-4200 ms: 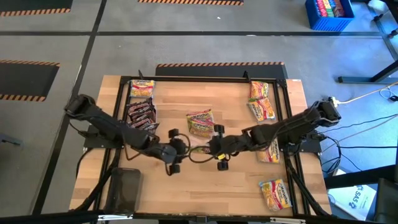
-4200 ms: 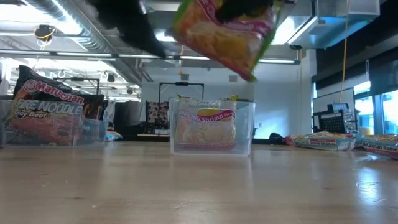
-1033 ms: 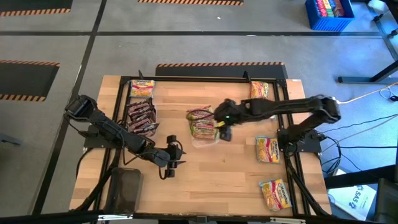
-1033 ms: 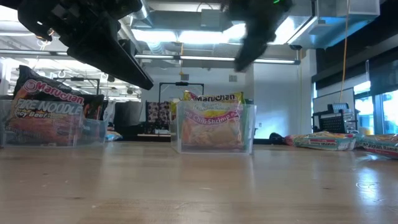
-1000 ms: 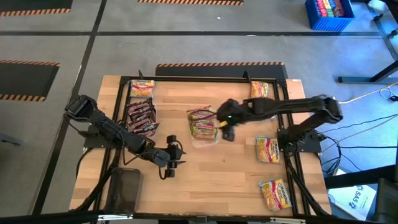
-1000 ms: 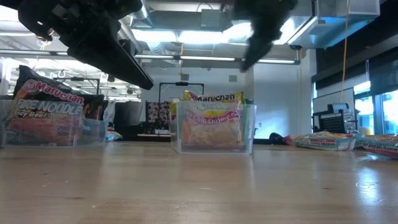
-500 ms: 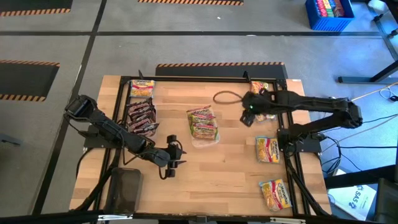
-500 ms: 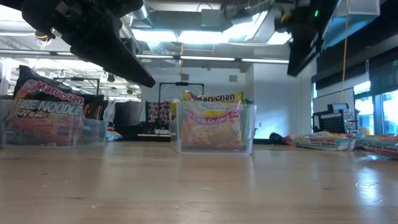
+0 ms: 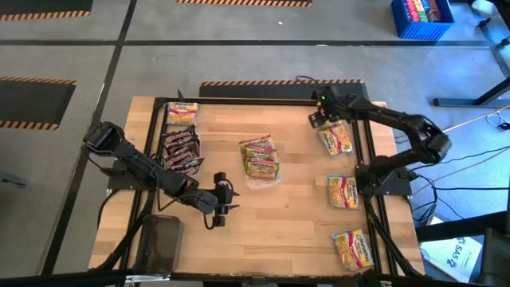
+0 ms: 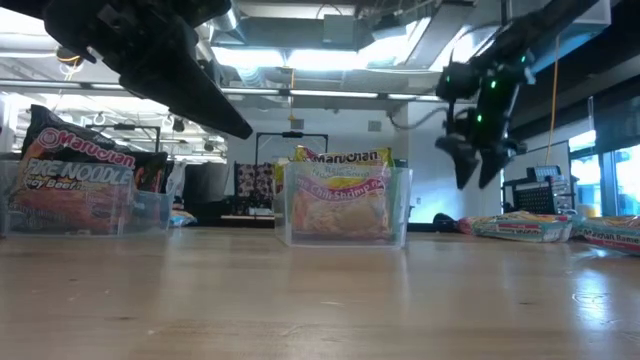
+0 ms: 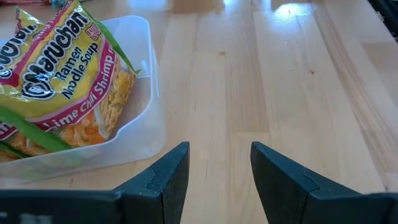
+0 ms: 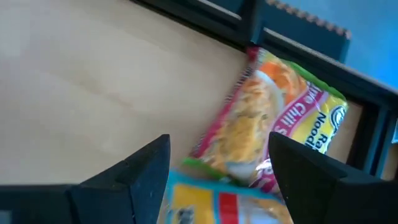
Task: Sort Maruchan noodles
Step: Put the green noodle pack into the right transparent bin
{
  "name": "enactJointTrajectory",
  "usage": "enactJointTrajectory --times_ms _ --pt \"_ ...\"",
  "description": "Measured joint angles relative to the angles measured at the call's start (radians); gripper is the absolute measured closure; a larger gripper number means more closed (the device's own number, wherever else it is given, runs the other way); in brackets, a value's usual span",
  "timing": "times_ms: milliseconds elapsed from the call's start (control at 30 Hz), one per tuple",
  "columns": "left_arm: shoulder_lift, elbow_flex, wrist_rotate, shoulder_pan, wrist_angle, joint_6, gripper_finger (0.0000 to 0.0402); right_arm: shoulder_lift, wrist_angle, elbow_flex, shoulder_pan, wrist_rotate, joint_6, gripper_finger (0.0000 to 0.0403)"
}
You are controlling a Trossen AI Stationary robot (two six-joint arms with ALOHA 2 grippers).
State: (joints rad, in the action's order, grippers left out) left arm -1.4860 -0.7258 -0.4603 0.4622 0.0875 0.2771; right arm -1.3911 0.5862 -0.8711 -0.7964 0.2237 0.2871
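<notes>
Whereas a second ago the right gripper (image 9: pixel 320 114) hovered beside the centre tray, it now hangs over the bench's far right corner, jaws apart and empty, above loose packets; the left gripper (image 9: pixel 221 201) has not shifted, poised near the near edge left of centre, fingers parted, nothing between them.

Item: bench (image 9: pixel 295 231). Pale wood planks, smooth, lightly glossy, bounded by a dark metal frame.

Item: near-right packet (image 9: pixel 353 248). Flat crinkly plastic rectangle, yellow with red and green print, lying loose by the near right corner.

Item: right-edge packet (image 9: pixel 343 192). Same kind, flat on the wood midway along the right edge.

Item: centre tray (image 11: pixel 144 118). Clear plastic, rectangular, rounded corners, mid-bench. It holds yellow lime chili shrimp packets (image 9: pixel 259 158), more stacked in it than four seconds ago.

Item: left tray (image 10: pixel 150 210). Clear plastic, toward the left edge, filled with dark maroon packets (image 9: pixel 180 149), glossy and creased, standing on edge.

Item: far-left packet (image 9: pixel 182 112). Yellow, flat, at the far left corner.

Item: far-right packets (image 9: pixel 335 139). Yellow and pink, overlapping, just below the right gripper; in the right wrist view one lies tilted against the dark frame.
</notes>
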Motion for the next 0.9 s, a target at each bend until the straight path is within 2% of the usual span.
enactJointTrajectory --times_ms 300,433,600,900 --pt "0.000 0.000 0.000 -0.015 0.010 0.000 0.0237 -0.165 -0.047 -0.001 -0.150 0.047 0.043 0.0148" --pt "0.000 0.000 0.000 -0.042 0.024 -0.001 0.0237 -0.182 -0.119 -0.017 -0.152 0.043 0.053 0.0156" --pt "0.000 0.000 0.001 -0.066 0.029 -0.001 0.0237 -0.215 -0.122 -0.017 -0.154 0.044 0.077 0.0176" --pt "0.000 0.000 0.002 -0.079 0.030 -0.001 0.0237 -0.252 -0.112 -0.022 -0.153 -0.077 0.015 0.0222"
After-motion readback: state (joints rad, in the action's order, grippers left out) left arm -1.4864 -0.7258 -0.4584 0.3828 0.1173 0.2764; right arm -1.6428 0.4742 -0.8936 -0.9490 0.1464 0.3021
